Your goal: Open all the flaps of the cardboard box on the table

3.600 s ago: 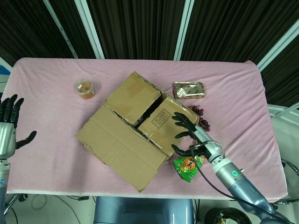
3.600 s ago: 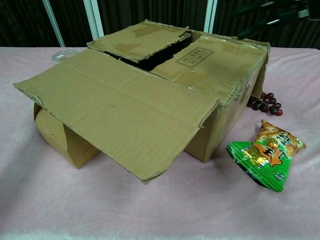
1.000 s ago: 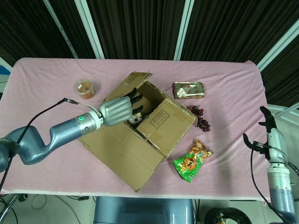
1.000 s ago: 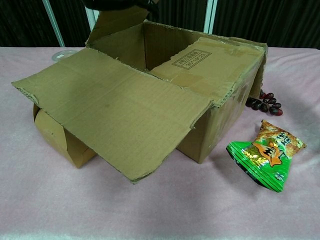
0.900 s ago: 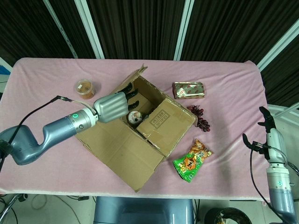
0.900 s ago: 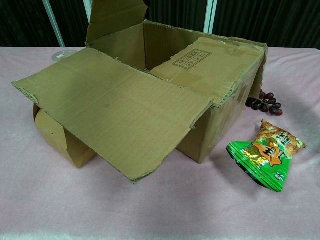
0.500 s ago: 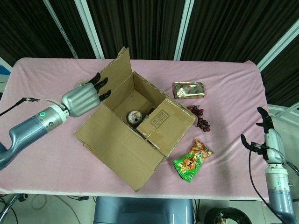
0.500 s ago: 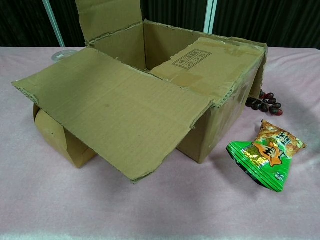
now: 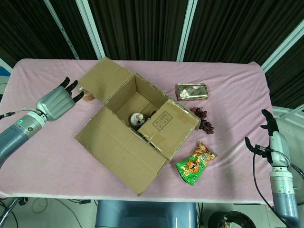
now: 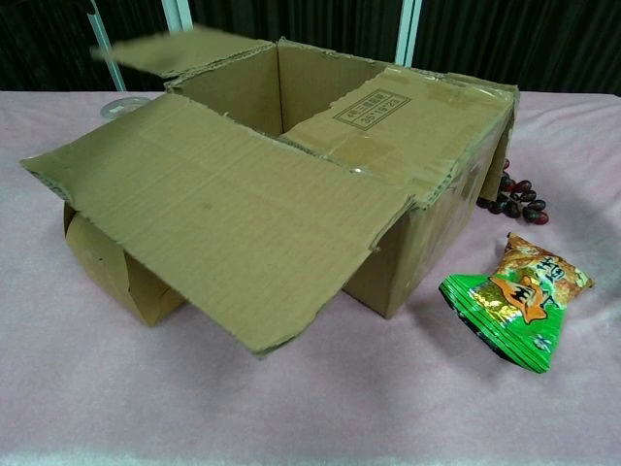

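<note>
The cardboard box [image 9: 142, 121] sits mid-table, turned at an angle. Its big near flap [image 9: 121, 152] lies folded out towards me, also filling the chest view as the near flap [image 10: 223, 209]. The far-left flap [image 9: 102, 78] is folded outward and looks blurred in the chest view [image 10: 175, 49]. The labelled flap [image 9: 168, 121] still lies over the box's right half [image 10: 398, 116]. Small items show inside the box [image 9: 137, 118]. My left hand [image 9: 57, 102] hovers left of the box, fingers apart, holding nothing. My right hand [image 9: 271, 137] is off the table's right edge, empty with fingers spread.
A gold and red packet [image 9: 192, 91] and dark grapes [image 9: 205, 121] lie right of the box. A green snack bag [image 9: 194, 164] lies near its front right corner [image 10: 514, 301]. An orange jar [image 9: 88, 97] peeks out between my left hand and the far-left flap.
The far-left flap went from lying shut, to upright, to folded outward. My left hand let it go and drew back to the left. The right hand left the box earlier.
</note>
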Tool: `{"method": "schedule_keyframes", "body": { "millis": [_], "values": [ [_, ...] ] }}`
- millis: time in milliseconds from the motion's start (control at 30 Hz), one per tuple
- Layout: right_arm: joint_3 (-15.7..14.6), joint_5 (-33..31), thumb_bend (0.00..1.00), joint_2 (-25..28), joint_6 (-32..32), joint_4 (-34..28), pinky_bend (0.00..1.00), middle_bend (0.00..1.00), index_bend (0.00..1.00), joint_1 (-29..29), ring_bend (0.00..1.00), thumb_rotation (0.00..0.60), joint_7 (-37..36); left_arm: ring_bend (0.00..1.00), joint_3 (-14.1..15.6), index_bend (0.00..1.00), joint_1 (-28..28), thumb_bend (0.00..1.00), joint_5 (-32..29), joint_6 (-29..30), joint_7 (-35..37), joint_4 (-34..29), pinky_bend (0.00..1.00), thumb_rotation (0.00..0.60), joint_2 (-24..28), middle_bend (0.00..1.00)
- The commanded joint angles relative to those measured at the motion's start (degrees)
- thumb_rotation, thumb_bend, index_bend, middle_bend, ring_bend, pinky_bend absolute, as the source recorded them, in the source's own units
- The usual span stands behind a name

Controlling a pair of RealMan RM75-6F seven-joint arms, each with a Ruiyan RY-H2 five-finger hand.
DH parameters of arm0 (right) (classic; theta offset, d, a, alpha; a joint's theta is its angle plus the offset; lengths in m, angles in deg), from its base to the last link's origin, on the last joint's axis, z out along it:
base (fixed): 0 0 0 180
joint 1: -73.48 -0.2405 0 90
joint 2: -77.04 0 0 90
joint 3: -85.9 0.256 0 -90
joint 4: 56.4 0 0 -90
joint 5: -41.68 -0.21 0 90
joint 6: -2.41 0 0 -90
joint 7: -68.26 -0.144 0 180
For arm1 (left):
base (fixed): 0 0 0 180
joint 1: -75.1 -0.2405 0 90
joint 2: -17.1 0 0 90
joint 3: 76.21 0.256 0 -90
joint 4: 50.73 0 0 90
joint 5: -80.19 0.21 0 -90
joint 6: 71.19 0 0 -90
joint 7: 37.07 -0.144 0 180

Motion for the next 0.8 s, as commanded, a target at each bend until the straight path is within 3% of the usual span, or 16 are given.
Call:
{"method": "schedule_keyframes", "body": {
  "millis": [33, 167, 267, 367, 433, 533, 633, 800],
  "values": [
    [0.05, -0.09, 0.41, 0.0, -0.01, -0.02, 0.24, 0.03, 0.01, 0.01, 0.02, 0.6, -0.03, 0.05, 0.34, 0.07, -0.62, 0.69, -0.83, 0.4, -0.16, 0.88, 0.16, 0.6, -0.79, 0.45],
    [0.15, -0.18, 0.41, 0.15, -0.07, -0.05, 0.24, 0.03, 0.01, 0.01, 0.02, 0.6, -0.11, 0.05, 0.13, 0.07, -1.81, 0.69, -1.68, 2.49, 0.61, 1.3, 0.16, 0.6, -1.65, 0.44],
    [0.25, -0.01, 0.41, 0.45, 0.01, -0.14, 0.24, 0.03, 0.01, -0.01, 0.02, 0.6, 0.05, 0.05, -0.96, 0.06, -4.65, 0.66, -3.69, 7.65, 3.67, 0.4, 0.15, 0.6, -2.7, 0.4],
    [0.25, 0.32, 0.41, 0.83, 0.1, -0.35, 0.24, 0.03, 0.01, -0.07, 0.02, 0.6, 0.61, 0.04, -2.52, 0.03, -9.32, 0.53, -6.09, 16.39, 7.78, -1.85, 0.14, 0.6, -4.73, 0.31],
    [0.16, 0.49, 0.41, 1.09, 0.06, -0.6, 0.24, 0.03, 0.01, -0.13, 0.02, 0.6, 1.16, 0.04, -3.45, 0.02, -12.65, 0.4, -6.9, 22.65, 10.67, -3.58, 0.12, 0.6, -6.28, 0.25],
    [-0.04, 0.83, 0.41, 1.39, -0.02, -1.05, 0.24, 0.03, 0.01, -0.28, 0.02, 0.6, 2.25, 0.01, -4.42, 0.02, -17.37, 0.29, -7.19, 31.3, 14.66, -5.48, 0.08, 0.6, -8.71, 0.18],
    [-0.21, 1.51, 0.41, 1.85, -0.22, -1.59, 0.24, 0.03, 0.01, -0.8, 0.02, 0.6, 4.32, 0.0, -4.95, 0.01, -22.87, 0.24, -7.37, 39.81, 20.1, -7.4, 0.04, 0.6, -11.14, 0.09],
    [0.01, 3.63, 0.42, 3.27, -1.64, -2.72, 0.23, 0.04, 0.02, -3.03, 0.02, 0.6, 8.85, 0.0, -4.12, 0.0, -30.82, 0.23, -5.55, 49.99, 27.61, -7.85, 0.02, 0.6, -14.07, 0.05]
  ]
}}
